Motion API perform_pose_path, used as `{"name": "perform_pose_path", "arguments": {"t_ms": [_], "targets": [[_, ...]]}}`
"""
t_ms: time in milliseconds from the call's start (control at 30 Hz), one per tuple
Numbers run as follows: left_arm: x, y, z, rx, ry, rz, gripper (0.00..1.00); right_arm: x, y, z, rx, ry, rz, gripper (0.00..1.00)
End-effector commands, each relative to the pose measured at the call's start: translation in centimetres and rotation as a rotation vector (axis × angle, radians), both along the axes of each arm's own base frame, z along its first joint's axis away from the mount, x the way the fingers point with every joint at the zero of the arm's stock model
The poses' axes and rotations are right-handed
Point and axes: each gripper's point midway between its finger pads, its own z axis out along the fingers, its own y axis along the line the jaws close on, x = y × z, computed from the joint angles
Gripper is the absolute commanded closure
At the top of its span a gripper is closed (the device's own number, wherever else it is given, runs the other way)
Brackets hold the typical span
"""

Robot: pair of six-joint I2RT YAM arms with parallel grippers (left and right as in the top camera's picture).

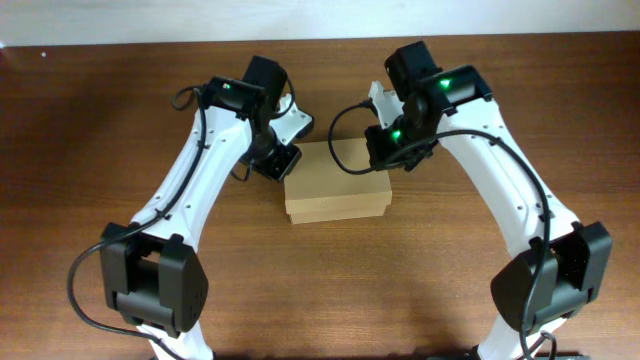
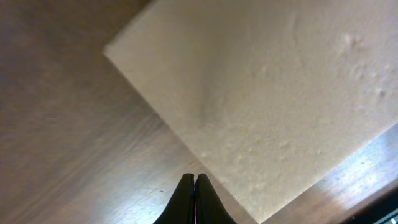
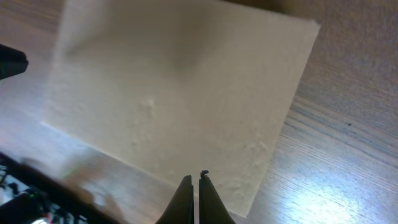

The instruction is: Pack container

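The container [image 1: 336, 183] is a plain tan cardboard box with its lid closed, lying in the middle of the wooden table. Its top fills about half of the left wrist view [image 2: 273, 93] and of the right wrist view [image 3: 180, 93]. My left gripper [image 2: 194, 179] is shut and empty, just over the box's left edge; the overhead view shows it at the box's back left corner [image 1: 278, 163]. My right gripper [image 3: 193, 179] is shut and empty, over the box's edge near its back right corner [image 1: 392, 150].
The brown wooden table [image 1: 100, 120] surrounds the box. Both arm bases stand at the front, the left one [image 1: 155, 285] and the right one [image 1: 550, 280]. A black cable [image 1: 345, 130] loops over the box's back edge.
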Motion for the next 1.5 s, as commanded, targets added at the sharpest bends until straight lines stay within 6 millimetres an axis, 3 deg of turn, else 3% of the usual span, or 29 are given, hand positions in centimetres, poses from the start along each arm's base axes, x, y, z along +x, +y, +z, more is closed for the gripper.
{"name": "perform_pose_path", "arguments": {"t_ms": [0, 367, 500, 633, 733, 833, 967, 1100, 1267, 1467], "targets": [[-0.7, -1.1, -0.9, -0.051, 0.043, 0.000, 0.98, -0.5, -1.2, -1.7, -0.063, 0.017, -0.022, 0.96], [-3.2, -2.3, -4.6, -0.046, 0.108, -0.043, 0.98, -2.5, -1.8, -6.8, -0.087, 0.103, -0.036, 0.96], [-2.8, -2.5, -4.4, -0.050, 0.084, -0.046, 0.98, -1.8, -1.7, -6.5, -0.078, 0.076, -0.037, 0.96], [-1.3, -2.7, -1.8, -0.078, 0.004, -0.039, 0.98, -0.7, -1.5, -4.6, -0.067, 0.033, -0.044, 0.96], [1.1, -1.5, 1.8, -0.050, -0.125, 0.022, 0.98, 0.6, -2.4, -2.1, -0.091, -0.020, -0.067, 0.96], [3.2, 0.2, 6.4, -0.016, -0.278, 0.069, 0.98, 2.0, -3.8, 1.9, -0.130, -0.101, -0.102, 0.96], [5.0, 2.9, 13.3, -0.005, -0.473, 0.143, 0.98, 3.1, -5.6, 9.0, -0.148, -0.232, -0.151, 0.96], [4.8, 6.1, 18.4, -0.025, -0.578, 0.240, 0.97, 2.1, -7.2, 16.2, -0.149, -0.368, -0.201, 0.96], [2.7, 10.1, 19.6, -0.001, -0.561, 0.344, 0.97, -0.7, -8.7, 22.9, -0.106, -0.531, -0.264, 0.96], [-0.6, 11.9, 20.2, 0.034, -0.522, 0.376, 0.98, -6.2, -10.4, 28.9, -0.041, -0.708, -0.295, 0.96]]}}
